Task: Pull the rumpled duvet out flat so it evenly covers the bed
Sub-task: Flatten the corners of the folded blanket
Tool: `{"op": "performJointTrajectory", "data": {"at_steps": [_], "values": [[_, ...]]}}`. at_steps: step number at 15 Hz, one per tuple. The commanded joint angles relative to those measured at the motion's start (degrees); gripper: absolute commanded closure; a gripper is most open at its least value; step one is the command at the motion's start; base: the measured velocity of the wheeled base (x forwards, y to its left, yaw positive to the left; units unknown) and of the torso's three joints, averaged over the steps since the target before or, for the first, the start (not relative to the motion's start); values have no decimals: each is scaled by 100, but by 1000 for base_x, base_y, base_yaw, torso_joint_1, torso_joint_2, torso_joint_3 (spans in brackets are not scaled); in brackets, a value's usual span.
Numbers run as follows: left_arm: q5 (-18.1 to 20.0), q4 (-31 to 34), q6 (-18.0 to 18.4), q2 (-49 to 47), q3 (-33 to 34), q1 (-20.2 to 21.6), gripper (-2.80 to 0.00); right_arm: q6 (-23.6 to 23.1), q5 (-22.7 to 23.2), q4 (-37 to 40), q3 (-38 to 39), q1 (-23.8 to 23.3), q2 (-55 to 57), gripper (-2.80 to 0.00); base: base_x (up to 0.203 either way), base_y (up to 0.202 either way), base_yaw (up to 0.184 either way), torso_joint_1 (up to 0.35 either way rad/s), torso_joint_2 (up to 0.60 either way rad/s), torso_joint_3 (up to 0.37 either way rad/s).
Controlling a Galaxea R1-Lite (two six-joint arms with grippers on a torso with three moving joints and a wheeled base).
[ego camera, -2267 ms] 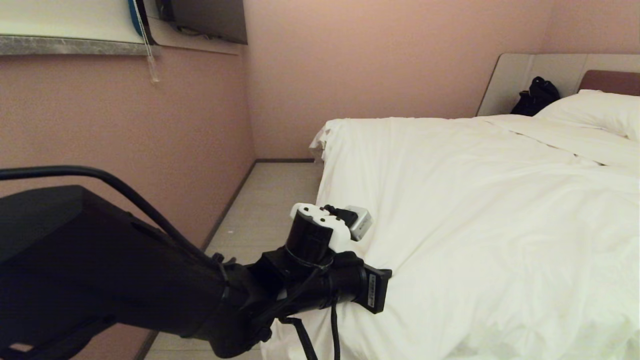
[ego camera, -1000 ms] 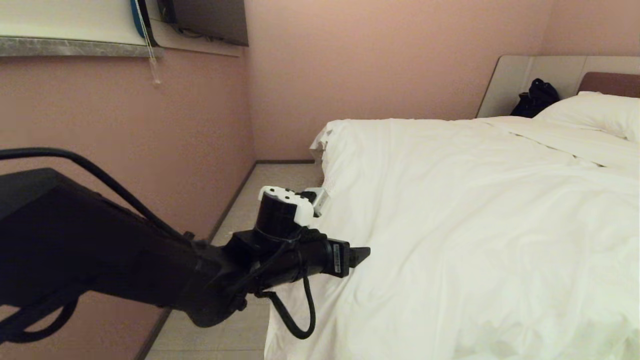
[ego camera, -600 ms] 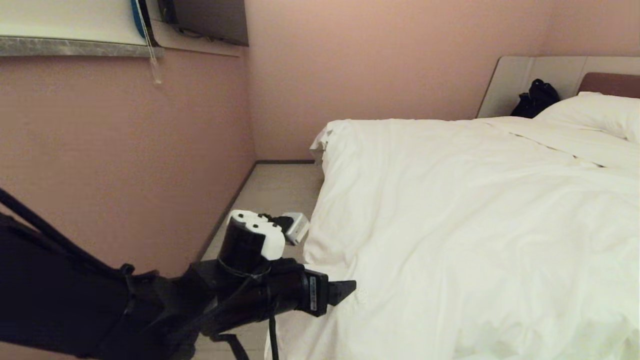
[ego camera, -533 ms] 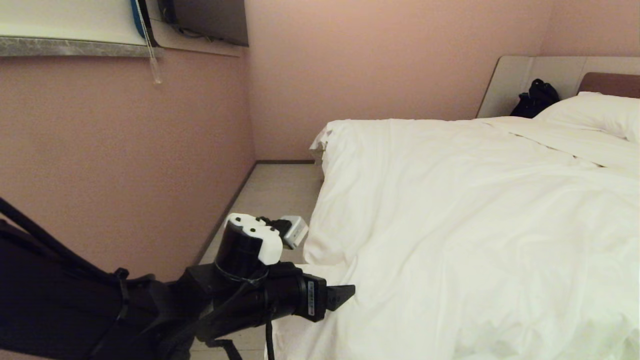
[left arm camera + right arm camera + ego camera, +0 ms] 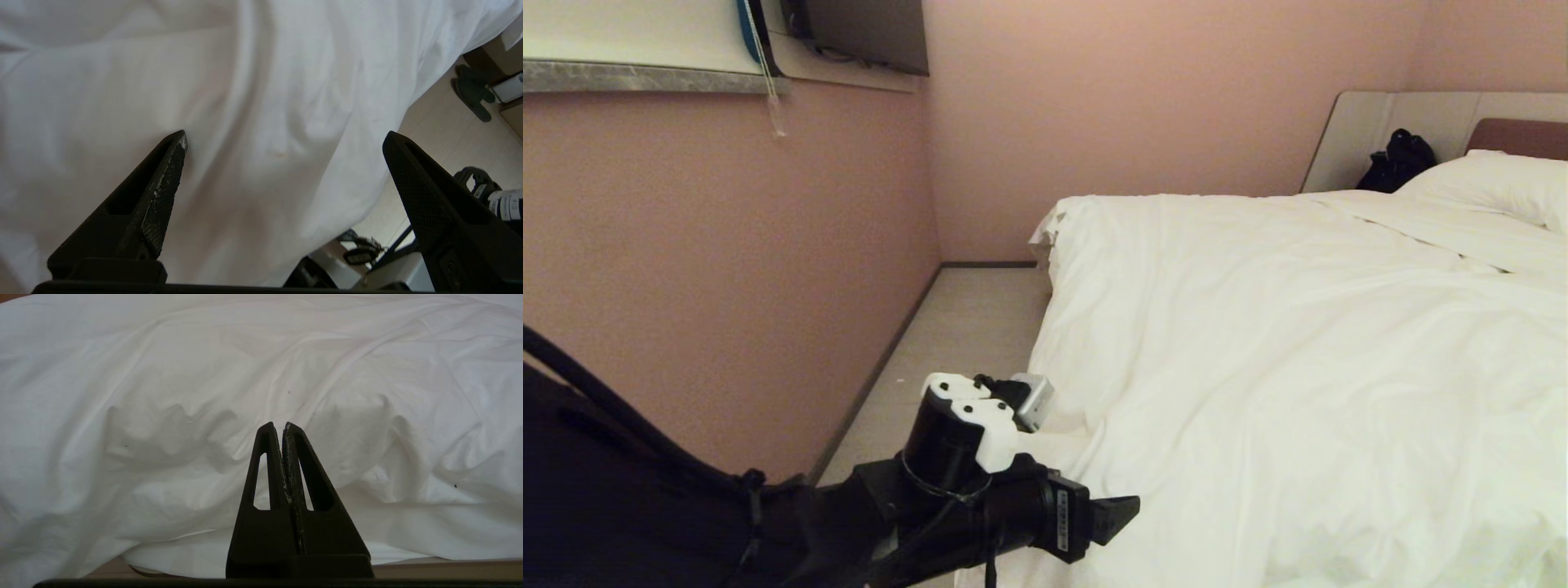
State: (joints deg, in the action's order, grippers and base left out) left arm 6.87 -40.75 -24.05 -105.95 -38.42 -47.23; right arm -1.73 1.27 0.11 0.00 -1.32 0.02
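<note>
Two jaws of the left gripper [image 5: 286, 139] are spread wide, released, over the duvet [image 5: 1298, 343]; soft and light, it is best pinched at its hanging edge; the right gripper [image 5: 283, 426] is clenched empty.

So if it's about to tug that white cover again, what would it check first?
1. Left gripper open and empty: ok, fingers spread wide, nothing between them.
2. Duvet within its reach: ok, the fabric lies just ahead of the fingertips at the bed's near left edge.
3. Duvet lying flat: not ok, wrinkles and folds remain.
4. Right gripper out of the way: ok, shut and empty, pointing at the duvet.
5. Floor beside the bed free: cannot tell, only partly shown.
</note>
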Motion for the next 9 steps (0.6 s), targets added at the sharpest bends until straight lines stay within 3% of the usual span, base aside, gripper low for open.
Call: {"op": "performJointTrajectory", "data": {"at_steps": [1,9], "values": [[-51,-262,-2,-286,29,-119,-280,-3,5,-2,0,0,-2,0,0,0,0,0,0,0],[-265,-1009,102,-965,28,-340,-280,-3,5,-2,0,0,-2,0,0,0,0,0,0,0]]}}
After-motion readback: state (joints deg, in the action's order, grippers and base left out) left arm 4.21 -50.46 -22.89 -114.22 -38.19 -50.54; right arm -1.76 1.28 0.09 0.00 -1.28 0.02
